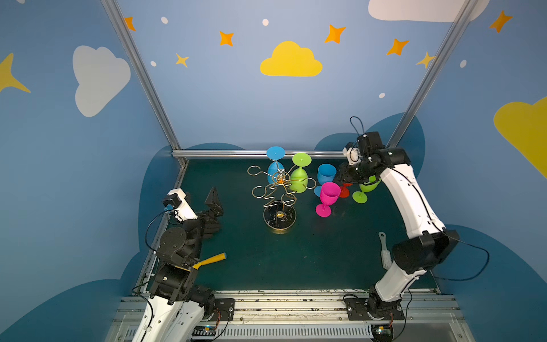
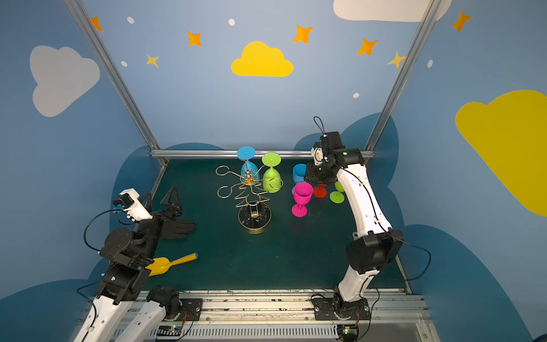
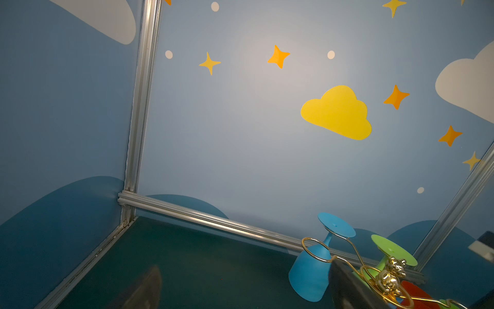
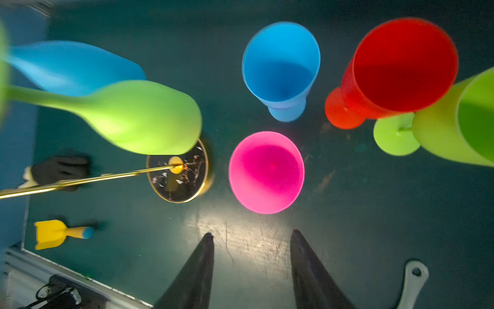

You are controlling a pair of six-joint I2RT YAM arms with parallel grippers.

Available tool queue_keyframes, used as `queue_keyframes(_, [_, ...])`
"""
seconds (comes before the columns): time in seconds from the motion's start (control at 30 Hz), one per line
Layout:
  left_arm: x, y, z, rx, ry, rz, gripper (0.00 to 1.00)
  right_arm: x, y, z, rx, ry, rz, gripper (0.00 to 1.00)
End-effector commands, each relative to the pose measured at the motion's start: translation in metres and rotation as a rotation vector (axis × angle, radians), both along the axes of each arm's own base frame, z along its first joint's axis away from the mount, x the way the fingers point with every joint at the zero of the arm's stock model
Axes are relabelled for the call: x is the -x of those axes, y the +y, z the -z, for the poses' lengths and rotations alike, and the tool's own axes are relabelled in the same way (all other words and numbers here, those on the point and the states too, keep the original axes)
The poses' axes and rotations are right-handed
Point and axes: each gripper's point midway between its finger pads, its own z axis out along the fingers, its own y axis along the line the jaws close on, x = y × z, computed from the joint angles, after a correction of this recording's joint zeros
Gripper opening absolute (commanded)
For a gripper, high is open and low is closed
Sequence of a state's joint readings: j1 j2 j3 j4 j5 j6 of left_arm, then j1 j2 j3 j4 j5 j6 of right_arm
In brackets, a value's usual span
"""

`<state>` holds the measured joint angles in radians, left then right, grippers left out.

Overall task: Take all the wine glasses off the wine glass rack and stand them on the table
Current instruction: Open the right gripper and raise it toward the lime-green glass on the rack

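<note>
Rack (image 1: 279, 189) carries blue glass (image 1: 271, 173) and green glass (image 1: 299, 180), inverted, on its 12–1 o'clock side. Pink glass (image 4: 266, 172) upright at rack's 3 o'clock. Right gripper (image 4: 251, 234) parted, gripping nothing; left gripper (image 2: 161, 194) wide apart, likewise.

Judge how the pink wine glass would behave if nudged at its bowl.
The pink wine glass probably tips easily: a wide bowl on a narrow stem and small foot. It looks like matte plastic, so likely light and not brittle. Once down, its round bowl could roll.

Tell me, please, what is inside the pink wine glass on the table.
Empty: the right wrist view looks down into the pink wine glass, showing its bare pink bottom; nothing is covered.
</note>
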<state>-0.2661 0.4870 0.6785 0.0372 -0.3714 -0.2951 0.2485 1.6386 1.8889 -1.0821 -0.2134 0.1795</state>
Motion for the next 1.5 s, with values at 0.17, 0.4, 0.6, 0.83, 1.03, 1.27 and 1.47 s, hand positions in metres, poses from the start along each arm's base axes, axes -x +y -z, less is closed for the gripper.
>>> queue_keyframes(0.17, [0.002, 0.001, -0.016, 0.013, -0.037, 0.003, 0.96, 0.014, 0.037, -0.075, -0.428, -0.341, -0.078, 0.66])
queue_keyframes(0.4, [0.004, 0.000, -0.016, 0.024, -0.039, 0.012, 0.96, -0.007, 0.060, -0.066, -0.538, -0.243, -0.119, 0.66])
queue_keyframes(0.6, [0.005, 0.000, -0.015, 0.044, -0.039, 0.016, 0.96, -0.027, 0.076, -0.060, -0.601, -0.207, -0.140, 0.66])
queue_keyframes(0.83, [0.004, 0.000, -0.016, 0.047, -0.040, 0.018, 0.96, -0.042, 0.097, -0.052, -0.616, -0.175, -0.185, 0.66])
queue_keyframes(1.03, [0.005, 0.000, -0.016, 0.056, -0.042, 0.020, 0.96, -0.052, 0.115, -0.033, -0.579, -0.115, -0.206, 0.65])
queue_keyframes(1.27, [0.007, 0.001, -0.015, 0.053, -0.040, 0.016, 0.96, -0.058, 0.124, -0.028, -0.599, -0.100, -0.208, 0.50])
queue_keyframes(1.47, [0.006, 0.002, -0.015, 0.050, -0.040, 0.010, 0.96, -0.060, 0.123, -0.027, -0.600, -0.090, -0.198, 0.30])
